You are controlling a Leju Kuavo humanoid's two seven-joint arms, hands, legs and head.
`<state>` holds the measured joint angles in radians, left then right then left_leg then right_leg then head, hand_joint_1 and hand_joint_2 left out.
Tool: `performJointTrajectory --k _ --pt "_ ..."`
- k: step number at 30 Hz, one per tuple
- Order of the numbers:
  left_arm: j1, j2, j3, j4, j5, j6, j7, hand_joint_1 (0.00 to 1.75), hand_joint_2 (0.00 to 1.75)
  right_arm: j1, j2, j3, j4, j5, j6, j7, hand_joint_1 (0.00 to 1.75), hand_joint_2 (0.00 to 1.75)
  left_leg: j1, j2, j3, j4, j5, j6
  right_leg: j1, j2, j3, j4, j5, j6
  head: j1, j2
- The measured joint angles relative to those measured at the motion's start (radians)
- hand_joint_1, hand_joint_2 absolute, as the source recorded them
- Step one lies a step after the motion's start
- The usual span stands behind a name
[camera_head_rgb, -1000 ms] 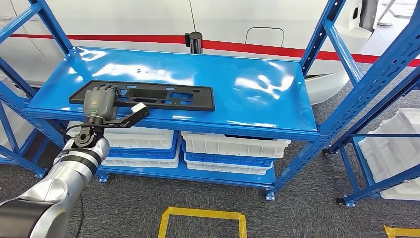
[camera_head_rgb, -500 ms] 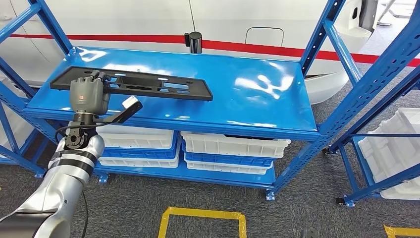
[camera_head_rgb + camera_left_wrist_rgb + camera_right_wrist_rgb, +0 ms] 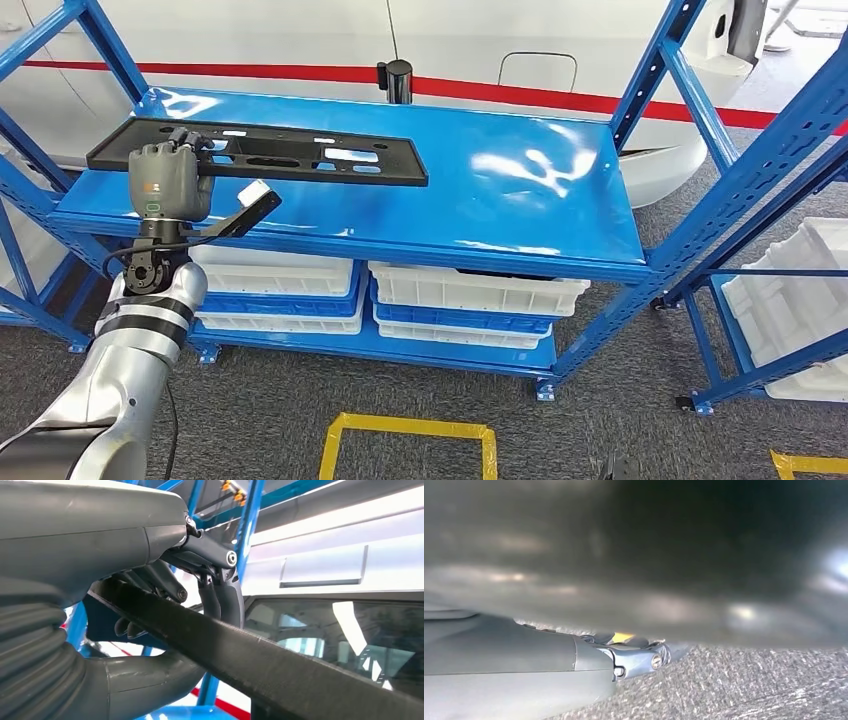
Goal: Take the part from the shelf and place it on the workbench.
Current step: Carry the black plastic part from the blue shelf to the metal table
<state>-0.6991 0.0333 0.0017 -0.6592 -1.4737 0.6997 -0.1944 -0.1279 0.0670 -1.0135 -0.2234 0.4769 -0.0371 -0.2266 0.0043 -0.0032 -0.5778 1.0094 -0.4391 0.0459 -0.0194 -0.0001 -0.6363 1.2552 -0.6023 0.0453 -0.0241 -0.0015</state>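
Observation:
The part [image 3: 300, 160] is a long flat black panel with several cut-outs. It hangs a little above the left half of the blue shelf top [image 3: 500, 190]. My left hand [image 3: 165, 185] grips it near its left end, fingers curled over the front edge. In the left wrist view the part's dark edge [image 3: 260, 665] runs across between the thumb and the fingers [image 3: 220, 590]. My right hand [image 3: 624, 657] hangs low over grey carpet; how its fingers lie is hidden.
White bins [image 3: 470, 290] fill the lower shelves. A black post [image 3: 396, 80] stands behind the shelf, before a white car body with a red stripe [image 3: 300, 40]. Blue uprights [image 3: 740, 170] and white crates [image 3: 800, 290] are at the right. Yellow tape [image 3: 405, 440] marks the floor.
My left hand has lifted the part off the shelf top and carried it up and to the left.

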Motion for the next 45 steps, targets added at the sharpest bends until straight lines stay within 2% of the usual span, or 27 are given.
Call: performJointTrajectory --k 1,2,4,5,6,7,9,11,12,14,16,17,18,20,22,25,27,30,32,33,35,37,38,40,42,43,45 --pt "0.002 -0.001 0.002 0.000 0.002 0.000 -0.003 1.75 1.75 0.000 0.000 0.000 0.000 0.000 0.000 0.000 0.00 0.00 0.001 0.000 -0.001 0.000 0.001 -0.001 -0.002 0.000 -0.027 0.039 0.000 0.007 0.000 0.000" --pt "0.004 -0.003 0.004 0.000 0.005 0.000 -0.007 1.75 1.75 0.000 -0.001 0.000 0.000 -0.001 0.000 0.000 0.00 0.00 0.002 0.000 -0.001 0.000 0.001 -0.002 -0.005 0.000 -0.035 0.036 0.019 0.017 0.000 0.000" --pt "0.005 -0.007 0.010 -0.001 0.009 0.000 -0.017 1.75 1.75 -0.001 -0.002 0.000 0.000 -0.001 0.000 0.000 0.00 0.00 0.005 -0.001 -0.002 0.002 0.002 -0.008 -0.011 -0.001 0.001 -0.082 0.096 0.042 0.000 0.000" --pt "0.005 -0.009 0.014 -0.002 0.012 0.000 -0.023 1.75 1.75 -0.002 -0.002 0.000 0.000 -0.001 0.000 0.000 0.00 0.00 0.005 -0.002 -0.004 0.003 0.002 -0.015 -0.012 -0.001 0.030 -0.153 0.129 0.047 0.002 0.000" --pt "0.005 -0.011 0.018 -0.003 0.015 0.000 -0.028 1.75 1.75 -0.003 -0.002 0.000 0.000 -0.002 0.000 0.000 0.00 0.00 0.004 -0.003 -0.008 0.004 0.004 -0.022 -0.011 0.000 0.050 -0.205 0.152 0.045 0.002 0.000" --pt "0.005 -0.012 0.022 -0.003 0.018 0.000 -0.032 1.75 1.75 -0.003 -0.002 0.000 0.000 -0.002 0.000 0.000 0.00 0.00 0.002 -0.004 -0.012 0.006 0.006 -0.030 -0.009 0.002 0.060 -0.233 0.161 0.038 0.002 0.000" --pt "0.006 -0.014 0.031 -0.005 0.022 0.000 -0.042 1.75 1.75 -0.004 -0.001 0.000 0.001 -0.002 0.000 0.000 0.00 0.00 0.001 -0.005 -0.019 0.007 0.013 -0.044 -0.005 0.005 0.055 -0.238 0.165 0.021 0.000 0.000" --pt "0.008 -0.016 0.038 -0.010 0.023 0.000 -0.051 1.75 1.75 -0.006 0.001 0.000 0.001 -0.002 0.000 0.000 0.00 0.00 0.005 -0.004 -0.029 0.023 -0.002 -0.055 -0.011 0.005 0.048 -0.241 0.172 0.000 -0.002 0.000" --pt "0.009 -0.016 0.042 -0.013 0.023 0.000 -0.053 1.75 1.75 -0.008 0.001 0.000 0.001 -0.002 0.000 -0.001 0.00 0.00 0.007 -0.003 -0.042 0.054 -0.028 -0.058 -0.013 0.005 0.044 -0.243 0.176 -0.013 -0.004 0.000" --pt "0.011 -0.018 0.048 -0.019 0.023 0.000 -0.057 1.75 1.75 -0.011 0.001 0.000 0.001 -0.002 0.000 -0.001 0.00 0.00 0.009 -0.001 -0.089 0.176 -0.104 -0.064 -0.012 0.005 0.035 -0.244 0.184 -0.032 -0.008 0.000" --pt "0.017 -0.019 0.054 -0.019 0.023 0.000 -0.060 1.75 1.75 -0.011 0.001 -0.001 0.001 -0.003 0.000 -0.001 0.00 0.00 0.010 -0.001 -0.130 0.292 -0.154 -0.069 -0.008 0.005 0.025 -0.243 0.191 -0.038 -0.009 0.000" --pt "0.020 -0.019 0.056 -0.020 0.023 0.000 -0.062 1.75 1.75 -0.011 0.001 -0.001 0.001 -0.003 0.000 -0.001 0.00 0.00 0.010 -0.001 -0.128 0.305 -0.152 -0.070 -0.007 0.005 0.020 -0.242 0.195 -0.038 -0.009 0.000" --pt "0.022 -0.020 0.058 -0.020 0.024 0.000 -0.064 1.75 1.75 -0.011 0.001 -0.001 0.001 -0.003 0.000 -0.001 0.00 0.00 0.011 -0.001 -0.108 0.278 -0.132 -0.070 -0.007 0.005 0.016 -0.241 0.199 -0.037 -0.010 0.000" --pt "0.024 -0.022 0.061 -0.025 0.028 0.000 -0.070 1.75 1.75 -0.012 0.002 -0.001 0.001 -0.003 0.000 -0.001 0.00 0.00 0.014 -0.001 -0.025 0.144 -0.078 -0.070 -0.008 0.005 0.009 -0.238 0.205 -0.030 -0.011 0.000" --pt "0.024 -0.024 0.062 -0.031 0.034 0.000 -0.077 1.75 1.75 -0.014 0.002 0.000 0.001 -0.003 0.000 -0.001 0.00 0.00 0.011 -0.004 0.029 0.045 -0.053 -0.066 -0.005 0.005 0.001 -0.235 0.214 -0.017 -0.011 0.000" --pt "0.027 -0.027 0.067 -0.035 0.041 0.000 -0.089 1.75 1.75 -0.015 0.001 -0.001 0.001 -0.003 0.000 -0.001 0.00 0.00 0.004 -0.005 0.023 0.026 -0.042 -0.046 -0.002 0.005 -0.009 -0.240 0.231 0.006 -0.011 0.000" --pt "0.026 -0.031 0.069 -0.038 0.041 0.000 -0.094 1.75 1.75 -0.014 0.000 0.000 0.001 -0.003 0.000 -0.001 0.00 0.00 0.005 -0.003 0.007 0.021 -0.023 -0.025 -0.002 0.005 -0.031 -0.216 0.210 0.009 -0.009 0.000" --pt "0.030 -0.035 0.074 -0.045 0.040 0.000 -0.098 1.75 1.75 -0.016 0.002 0.000 0.001 -0.003 0.000 -0.001 0.00 0.00 0.004 -0.001 -0.029 0.019 0.007 -0.006 -0.001 0.004 -0.100 -0.037 0.099 -0.002 -0.003 0.000" --pt "0.036 -0.038 0.077 -0.050 0.040 0.000 -0.101 1.75 1.75 -0.017 0.002 0.000 0.001 -0.003 -0.001 -0.001 0.00 0.00 0.000 -0.001 -0.052 0.019 0.024 -0.005 -0.001 0.004 -0.117 0.054 0.064 0.003 -0.002 0.000" --pt "0.040 -0.039 0.079 -0.052 0.040 0.000 -0.104 1.75 1.75 -0.018 0.002 0.000 0.001 -0.004 -0.002 -0.001 0.00 0.00 -0.002 -0.001 -0.063 0.019 0.033 -0.005 0.000 0.004 -0.099 0.045 0.070 0.008 -0.002 0.000" --pt "0.045 -0.040 0.084 -0.056 0.042 0.000 -0.111 1.75 1.75 -0.020 0.002 0.000 0.001 -0.006 -0.003 -0.001 0.00 0.00 -0.005 -0.001 -0.080 0.019 0.049 -0.008 0.007 0.004 -0.005 -0.078 0.100 0.010 -0.001 0.000" --pt "0.048 -0.042 0.089 -0.063 0.046 0.000 -0.120 1.75 1.75 -0.023 0.000 0.000 0.001 -0.009 -0.004 -0.001 0.00 0.00 -0.008 -0.001 -0.093 0.018 0.065 -0.015 0.017 0.001 0.083 -0.209 0.114 -0.003 -0.002 0.000" --pt "0.049 -0.043 0.091 -0.066 0.049 0.001 -0.125 1.75 1.75 -0.024 -0.001 0.000 0.001 -0.010 -0.004 -0.001 0.00 0.00 -0.007 0.000 -0.096 0.017 0.073 -0.020 0.021 0.000 0.099 -0.240 0.115 -0.009 -0.001 0.000" --pt "0.054 -0.047 0.096 -0.072 0.051 0.001 -0.132 1.75 1.75 -0.024 -0.001 -0.001 0.001 -0.014 -0.004 -0.002 0.00 0.00 -0.007 0.001 -0.098 0.011 0.087 -0.033 0.021 -0.001 0.094 -0.253 0.125 -0.020 0.000 0.000" --pt "0.059 -0.048 0.102 -0.080 0.054 0.001 -0.140 1.75 1.75 -0.024 0.000 -0.001 0.001 -0.017 -0.004 -0.003 0.00 0.00 -0.004 -0.001 -0.108 0.025 0.066 -0.044 0.011 -0.003 0.088 -0.263 0.143 -0.034 0.000 0.000" --pt "0.062 -0.048 0.106 -0.085 0.056 0.001 -0.146 1.75 1.75 -0.024 0.000 -0.001 0.001 -0.019 -0.004 -0.004 0.00 0.00 -0.003 -0.001 -0.119 0.055 0.031 -0.049 0.005 -0.004 0.084 -0.267 0.154 -0.041 -0.003 0.000" --pt "0.071 -0.049 0.111 -0.093 0.064 0.000 -0.162 1.75 1.75 -0.022 0.000 -0.001 0.001 -0.022 -0.004 -0.005 0.00 0.00 0.004 -0.001 -0.150 0.169 -0.063 -0.059 0.003 -0.005 0.067 -0.267 0.173 -0.048 -0.006 0.000"
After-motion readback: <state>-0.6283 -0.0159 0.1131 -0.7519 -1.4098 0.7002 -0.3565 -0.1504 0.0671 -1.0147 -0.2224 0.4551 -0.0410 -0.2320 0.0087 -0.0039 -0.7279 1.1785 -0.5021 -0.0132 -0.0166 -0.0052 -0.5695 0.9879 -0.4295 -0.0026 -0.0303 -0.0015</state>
